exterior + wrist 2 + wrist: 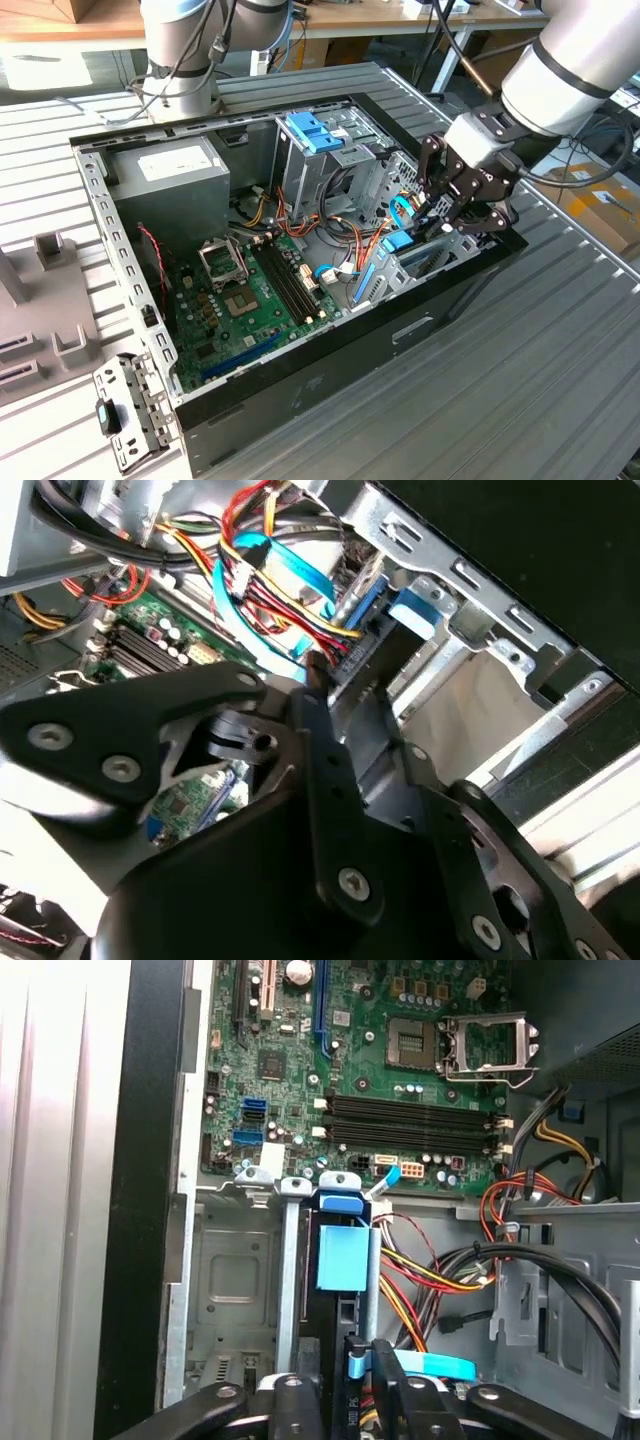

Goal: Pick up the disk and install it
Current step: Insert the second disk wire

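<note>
You had the gripper point(470, 205) down at the computer case's point(300, 390) edge on the exterior view's right, its black fingers point(385, 1380) partly open at the disk point(340, 1300), which stood on edge in the metal drive bay point(440, 250) with its blue rail point(343, 1258) showing in the first wrist view. Just beside the disk, you could see a bundle of red, yellow and orange wires point(420, 1280) and a light-blue flat cable point(290, 580) running past the bay. Farther in lay the green motherboard point(250, 300) with its dark memory slots point(410, 1125) and the empty processor socket point(485, 1050). Beyond that, toward the exterior view's left, the grey power-supply box point(170, 185) sat in the case's far corner, and a light-blue plastic tray point(315, 130) topped the upright drive cage point(330, 165) near the back wall.
</note>
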You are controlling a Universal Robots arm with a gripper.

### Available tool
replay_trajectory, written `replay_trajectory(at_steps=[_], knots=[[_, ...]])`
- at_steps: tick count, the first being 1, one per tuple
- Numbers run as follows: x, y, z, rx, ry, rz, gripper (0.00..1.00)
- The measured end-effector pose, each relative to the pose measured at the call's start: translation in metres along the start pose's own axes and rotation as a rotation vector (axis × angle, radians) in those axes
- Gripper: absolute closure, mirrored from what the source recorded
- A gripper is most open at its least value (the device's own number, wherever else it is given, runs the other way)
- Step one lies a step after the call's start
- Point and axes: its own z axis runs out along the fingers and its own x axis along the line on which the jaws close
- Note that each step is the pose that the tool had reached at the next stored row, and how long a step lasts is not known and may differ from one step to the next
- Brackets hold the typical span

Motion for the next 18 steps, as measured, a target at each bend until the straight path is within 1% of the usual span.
replay_trajectory(at_steps=[1,2,3,4,6,7,8,10,12,13,14,15,16,18], knots=[[0.0,0.0,0.0,0.0,0.0001,0.0,0.64],[0.0,0.0,-0.0003,0.0,0.0002,0.0,0.64],[-0.0004,0.0002,-0.0031,0.0,-0.0001,0.001,0.64],[-0.0015,0.0007,-0.0106,0.0001,-0.0001,0.001,0.64],[-0.0027,0.0012,-0.02,0.0002,-0.0001,0.001,0.64],[-0.0031,0.0014,-0.023,0.0002,0.0001,0.001,0.64],[-0.0034,0.0015,-0.0247,0.0002,0.0,0.001,0.64],[-0.0035,0.0016,-0.0252,0.0003,-0.0016,0.001,0.65],[-0.0034,0.0016,-0.0253,0.0003,-0.0048,0.0,0.79],[-0.0034,0.0016,-0.0252,0.0004,-0.0072,0.0,0.79],[-0.0034,0.0016,-0.0252,0.0005,-0.0096,0.0,0.85],[-0.0034,0.0016,-0.025,0.0004,-0.0134,0.0,0.89],[-0.0034,0.0016,-0.0247,0.0002,-0.0155,0.0,0.89],[-0.0007,0.0012,-0.0198,-0.005,-0.0163,0.001,0.89]])
